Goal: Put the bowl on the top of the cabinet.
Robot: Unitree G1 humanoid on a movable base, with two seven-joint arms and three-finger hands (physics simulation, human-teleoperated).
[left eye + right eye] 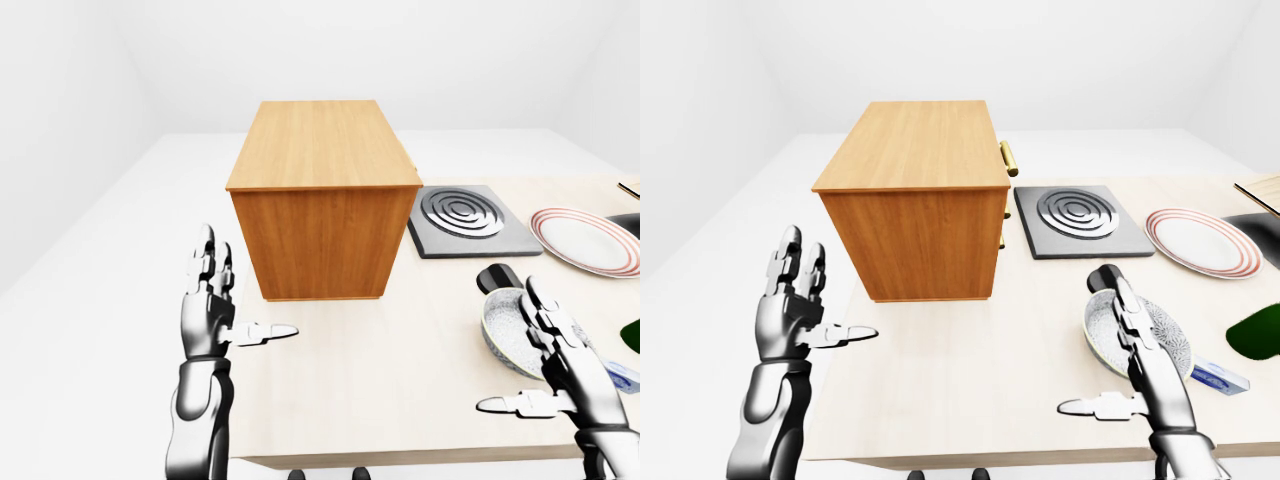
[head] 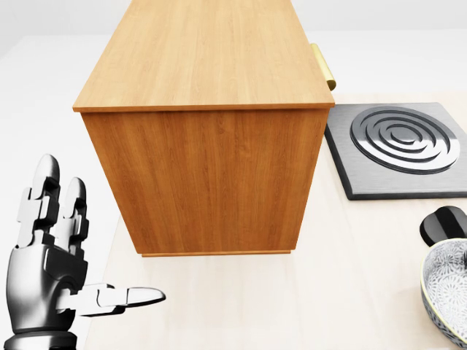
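Note:
The wooden cabinet (image 1: 320, 200) stands on the pale table, its flat top bare. A patterned grey bowl (image 2: 446, 292) sits on the table at the head view's bottom right edge. In the eye views my right hand (image 1: 1095, 345) is open, its fingers raised over the bowl's near side and its thumb pointing left, with nothing held. It is outside the head view. My left hand (image 1: 240, 295) is open at the table's left edge, lower left of the cabinet, thumb pointing right, also empty.
A grey hob plate (image 1: 465, 220) with rings lies right of the cabinet, and a red-rimmed plate (image 1: 585, 240) lies farther right. A black object (image 2: 445, 224) sits just above the bowl. A green thing (image 1: 1255, 335) and a blue packet (image 1: 1218, 377) lie right of the bowl. Brass handles (image 2: 323, 65) stick out from the cabinet's right side.

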